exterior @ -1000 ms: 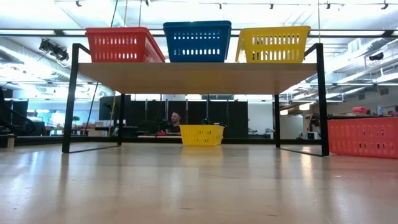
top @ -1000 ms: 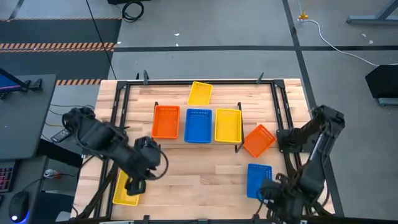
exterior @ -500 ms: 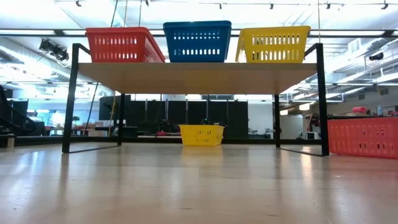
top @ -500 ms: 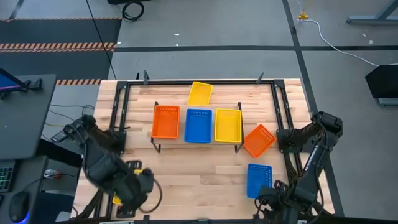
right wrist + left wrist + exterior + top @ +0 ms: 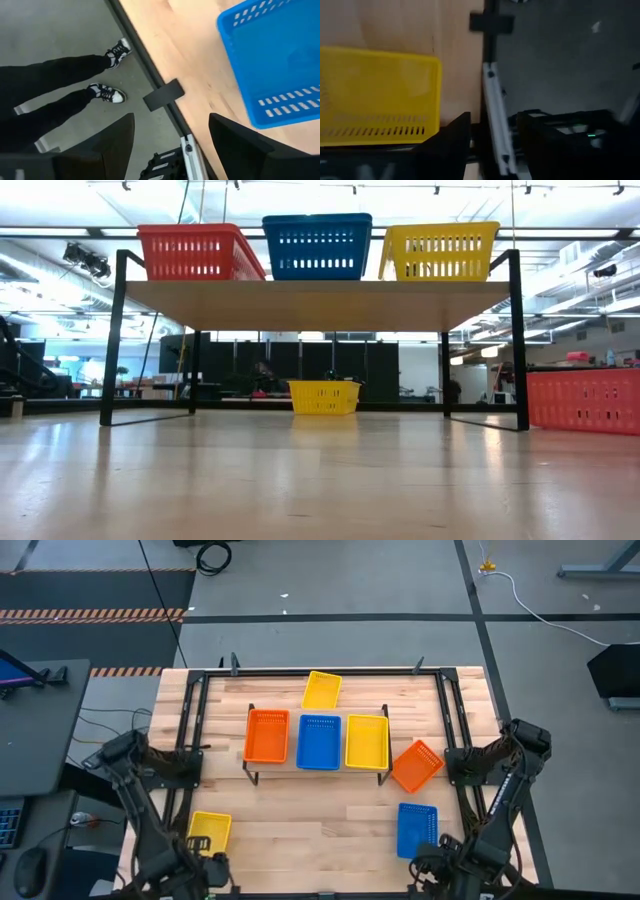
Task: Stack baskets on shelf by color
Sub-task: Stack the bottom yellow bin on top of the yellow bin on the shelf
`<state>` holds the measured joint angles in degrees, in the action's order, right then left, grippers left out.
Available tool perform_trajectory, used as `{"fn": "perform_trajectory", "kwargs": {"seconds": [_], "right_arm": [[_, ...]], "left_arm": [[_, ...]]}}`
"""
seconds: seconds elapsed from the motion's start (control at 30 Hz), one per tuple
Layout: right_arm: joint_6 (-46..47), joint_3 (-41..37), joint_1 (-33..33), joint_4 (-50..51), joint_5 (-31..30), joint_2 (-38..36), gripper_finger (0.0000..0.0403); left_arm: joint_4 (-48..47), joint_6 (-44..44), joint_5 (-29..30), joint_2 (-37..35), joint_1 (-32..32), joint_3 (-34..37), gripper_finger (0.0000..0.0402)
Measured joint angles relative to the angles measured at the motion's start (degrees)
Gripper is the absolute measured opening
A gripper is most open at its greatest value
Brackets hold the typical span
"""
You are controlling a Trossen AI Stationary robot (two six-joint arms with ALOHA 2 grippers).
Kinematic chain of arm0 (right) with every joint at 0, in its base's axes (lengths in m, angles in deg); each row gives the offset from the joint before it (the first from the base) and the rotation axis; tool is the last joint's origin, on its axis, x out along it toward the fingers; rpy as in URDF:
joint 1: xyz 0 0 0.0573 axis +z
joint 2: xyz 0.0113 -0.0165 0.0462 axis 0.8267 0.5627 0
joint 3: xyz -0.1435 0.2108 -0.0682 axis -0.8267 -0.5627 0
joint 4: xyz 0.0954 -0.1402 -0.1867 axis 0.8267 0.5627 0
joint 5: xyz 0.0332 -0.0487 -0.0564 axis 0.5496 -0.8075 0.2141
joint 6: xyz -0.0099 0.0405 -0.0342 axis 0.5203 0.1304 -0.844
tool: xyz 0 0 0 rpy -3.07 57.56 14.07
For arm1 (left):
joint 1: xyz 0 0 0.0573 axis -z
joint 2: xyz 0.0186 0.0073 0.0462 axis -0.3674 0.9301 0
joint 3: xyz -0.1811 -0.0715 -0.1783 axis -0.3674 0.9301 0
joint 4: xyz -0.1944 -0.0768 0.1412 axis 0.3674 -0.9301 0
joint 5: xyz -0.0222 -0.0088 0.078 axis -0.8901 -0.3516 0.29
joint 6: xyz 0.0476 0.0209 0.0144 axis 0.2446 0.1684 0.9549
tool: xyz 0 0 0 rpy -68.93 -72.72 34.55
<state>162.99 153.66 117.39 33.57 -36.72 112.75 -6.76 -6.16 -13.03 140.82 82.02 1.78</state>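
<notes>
The shelf (image 5: pixel 316 774) (image 5: pixel 320 302) carries an orange basket (image 5: pixel 266 735), a blue basket (image 5: pixel 319 741) and a yellow basket (image 5: pixel 367 741) side by side. Loose on the table rest a yellow basket (image 5: pixel 321 690) behind the shelf, an orange basket (image 5: pixel 417 765) to its right, a blue basket (image 5: pixel 417 830) near the right front and a yellow basket (image 5: pixel 208 832) (image 5: pixel 375 95) near the left front. My left gripper (image 5: pixel 198 872) (image 5: pixel 492 117) is open at the near edge, just off that yellow basket. My right gripper (image 5: pixel 436 862) (image 5: pixel 171 117) is open at the near edge beside the blue basket (image 5: pixel 270 65).
A black frame rail (image 5: pixel 190 730) runs along the table's left side, another (image 5: pixel 458 730) along the right. Bare wood (image 5: pixel 310 820) lies between the shelf and the near edge. A person's legs and shoes (image 5: pixel 107 75) stand on the floor by the near right corner.
My left arm has drawn back from above the near-left yellow basket toward the table's near edge, leaving the basket uncovered on the wood. The person seen beyond the table in the low view has gone from sight.
</notes>
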Motion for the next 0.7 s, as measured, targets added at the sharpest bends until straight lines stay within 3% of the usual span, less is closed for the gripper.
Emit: {"fn": "perform_trajectory", "kwargs": {"seconds": [0.3, 0.53, 0.7], "right_arm": [[0.0, 0.0, 0.9, -1.0, 1.8, 0.0, 0.0261], [2.4, 0.0, 1.1, -1.5, 3.1, 0.0, 0.0260], [2.6, 0.0, 1.1, -1.5, 3.3, 0.0, 0.0260]], "left_arm": [[2.3, -2.7, 1.4, 0.0, 2.4, 12.7, 0.0201], [15.9, -1.3, 1.7, -0.1, 2.0, 19.2, 0.0222], [18.4, -1.2, 1.9, -0.1, 1.9, 25.0, 0.0226]]}}
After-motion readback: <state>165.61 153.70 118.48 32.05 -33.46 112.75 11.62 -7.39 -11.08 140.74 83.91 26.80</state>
